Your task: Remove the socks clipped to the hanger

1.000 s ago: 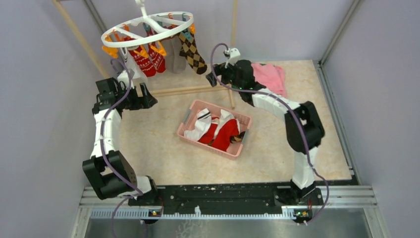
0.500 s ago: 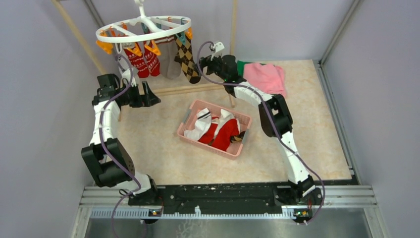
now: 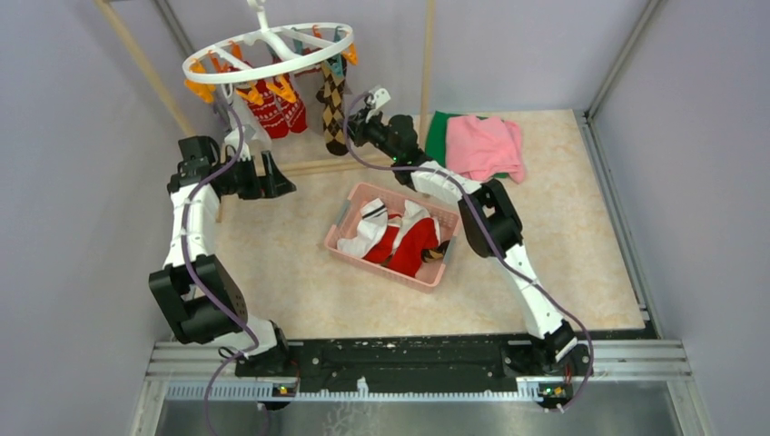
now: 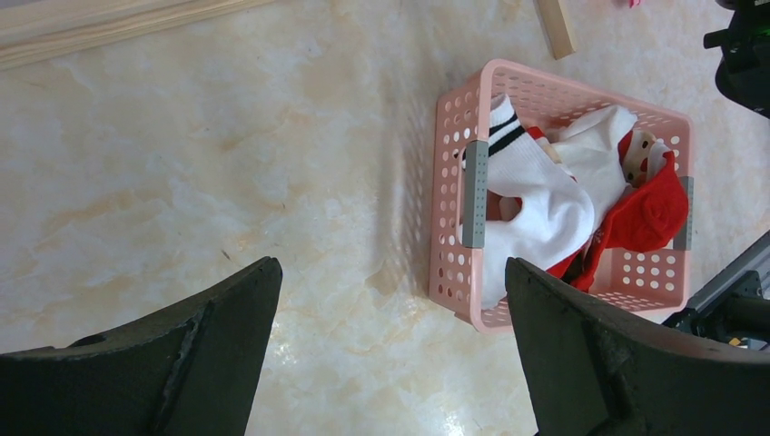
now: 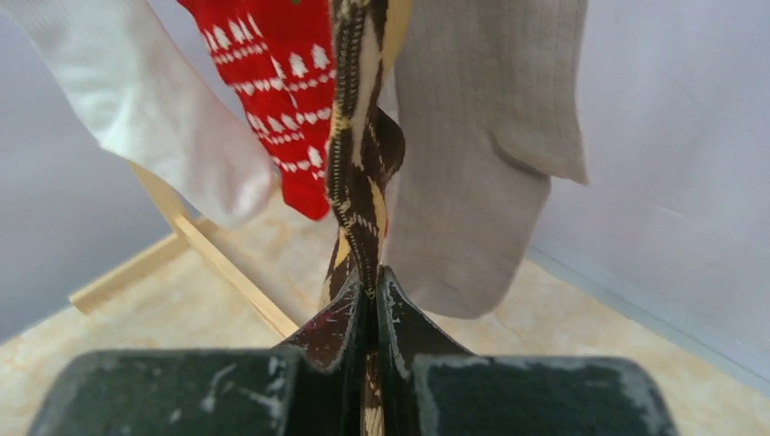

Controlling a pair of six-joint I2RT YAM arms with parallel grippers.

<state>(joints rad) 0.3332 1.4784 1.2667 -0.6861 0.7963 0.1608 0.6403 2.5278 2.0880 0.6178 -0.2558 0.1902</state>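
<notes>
Right claw (image 5: 373, 289) clamped on lower end of brown argyle sock (image 5: 356, 154), which hangs from hanger (image 3: 269, 54) directly above. Left claw (image 4: 390, 272) spread apart.

The bench (image 3: 563, 263) has a beige, marble-patterned surface and is enclosed by pale lavender walls (image 3: 518, 45) with metal corner posts (image 3: 626, 56). A pink perforated basket (image 3: 338, 238) stands near the bench centre, set at an angle to the bench edges; a grey handle (image 4: 475, 193) is fitted on each of two opposite sides. A wooden rack (image 3: 427, 54) stands at the far side, with its base bar (image 3: 322, 166) lying on the bench. A folded pink cloth (image 3: 486, 145) lies at the far right, partly covering a green cloth (image 3: 439, 133). Both cloths are well apart from the basket.
</notes>
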